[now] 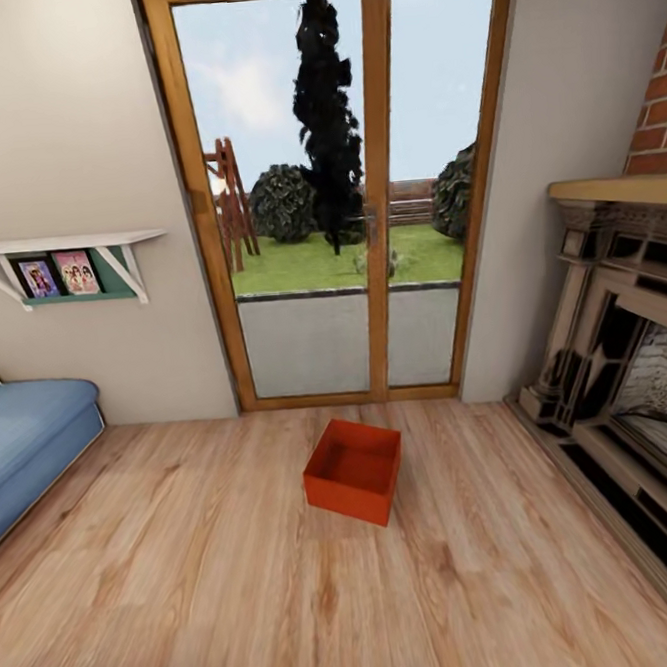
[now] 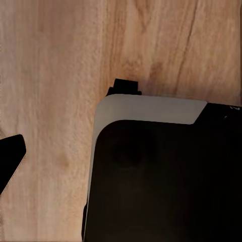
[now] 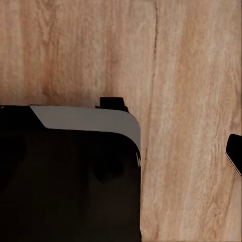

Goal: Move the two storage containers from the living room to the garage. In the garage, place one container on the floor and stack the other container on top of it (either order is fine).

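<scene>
Bright even daylight, soft shadows, slightly blurry renders

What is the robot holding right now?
Nothing that I can see. The bin sits alone on the wood floor, untouched.

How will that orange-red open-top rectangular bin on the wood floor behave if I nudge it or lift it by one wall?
The orange-red open-top bin looks empty, so probably light for its size. Its flat base on the smooth wood plank floor suggests it would slide rather than tip or roll. Its straight walls look rigid, though lifting by one wall would likely tilt it.
</scene>
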